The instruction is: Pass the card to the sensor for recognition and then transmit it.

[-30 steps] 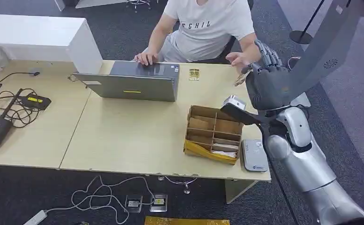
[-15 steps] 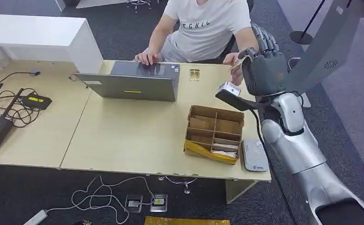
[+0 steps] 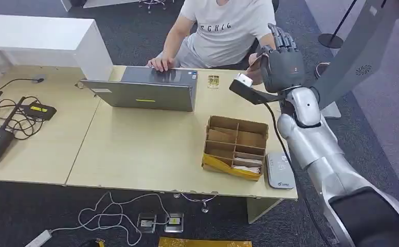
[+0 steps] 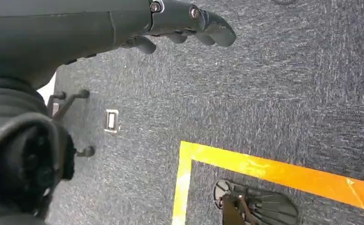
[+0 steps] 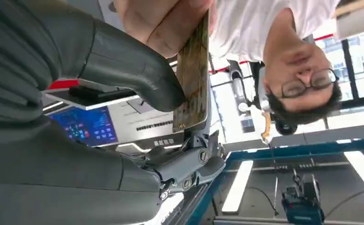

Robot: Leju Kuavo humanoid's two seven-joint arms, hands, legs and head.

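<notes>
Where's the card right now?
The card is in the right hand, raised past the table's far right edge, with a person's fingers on it too.

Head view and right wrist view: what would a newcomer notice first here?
The raised right robot hand at the desk's far edge, meeting a seated person's hand on a card. Then the divided cardboard box on the desk, and the open laptop in front of the person.
</notes>
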